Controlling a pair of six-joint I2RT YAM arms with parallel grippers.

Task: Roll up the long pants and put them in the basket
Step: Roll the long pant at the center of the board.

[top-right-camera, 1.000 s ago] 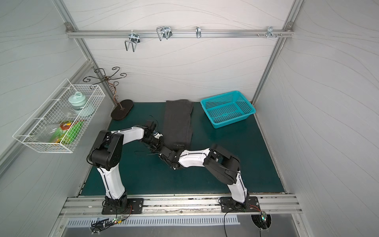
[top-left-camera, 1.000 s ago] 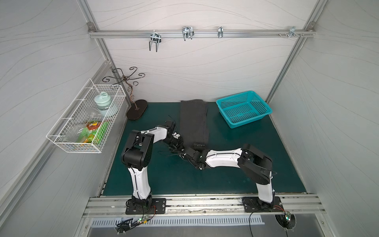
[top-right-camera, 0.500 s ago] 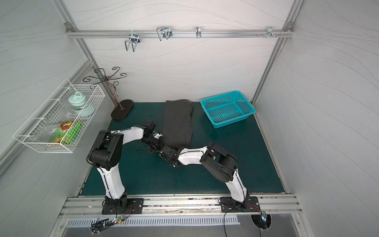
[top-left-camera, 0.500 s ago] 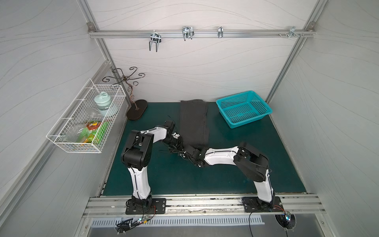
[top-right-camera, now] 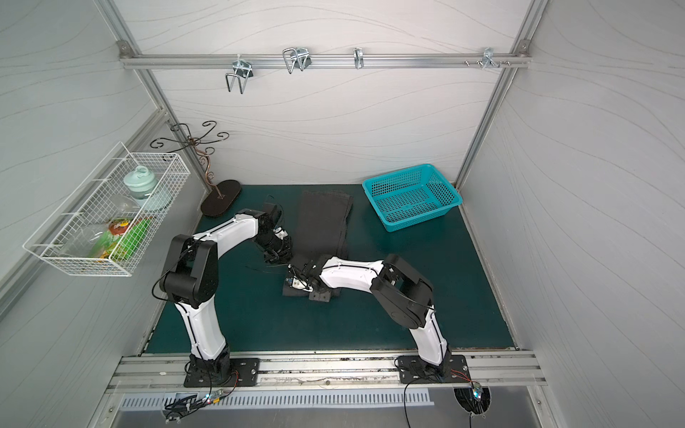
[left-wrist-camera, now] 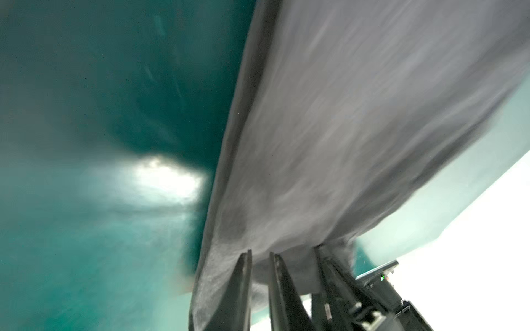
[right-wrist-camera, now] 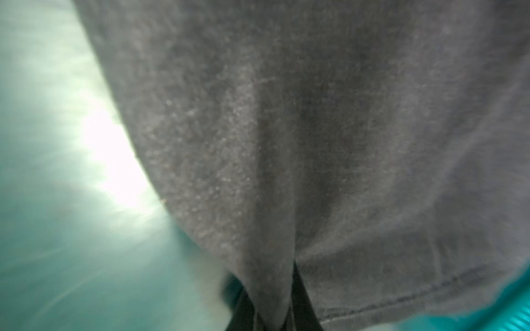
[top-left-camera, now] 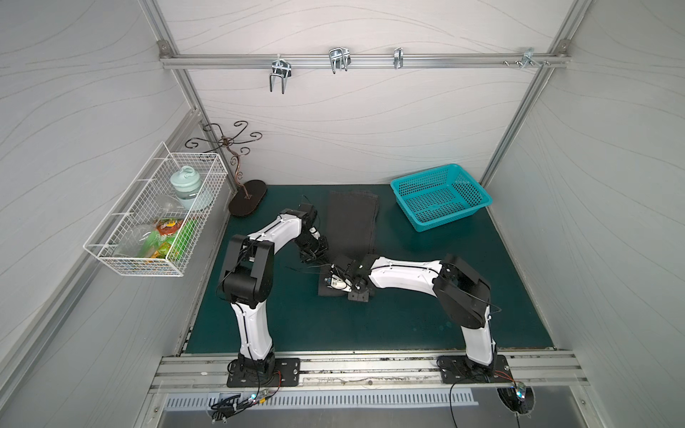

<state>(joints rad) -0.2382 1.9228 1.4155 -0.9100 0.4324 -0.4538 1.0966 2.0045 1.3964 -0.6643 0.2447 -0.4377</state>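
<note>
Charcoal cloth is what the next move turns on. In both top views the long pants [top-left-camera: 352, 222] lie folded into one narrow strip on the green table [top-left-camera: 407, 315]. The strip's long axis runs from the back wall straight toward the robot. Its far end lies beside the teal basket [top-left-camera: 441, 196] but apart from it.

The right gripper [top-left-camera: 332, 280] sits on the near end of the strip, its arm reaching in from the right. The left gripper [top-left-camera: 313, 256] is at the strip's left edge, slightly farther up the cloth. The rest of the pants therefore lies away from both grippers, toward the back wall. As I judge it, a roll has to travel that way along the long axis, and the right arm is the one nearer the starting hem.

From the left wrist, the left gripper [left-wrist-camera: 259, 256] shows its jaws a narrow gap apart. The cloth edge [left-wrist-camera: 358, 129] lies across the tips. I cannot tell whether it pinches the fabric or merely touches it.

From the right wrist, a ridge of fabric [right-wrist-camera: 315, 129] is drawn down between the jaws of the right gripper [right-wrist-camera: 269, 286]. The jaws are clenched on the pants just beside a stitched hem.
</note>
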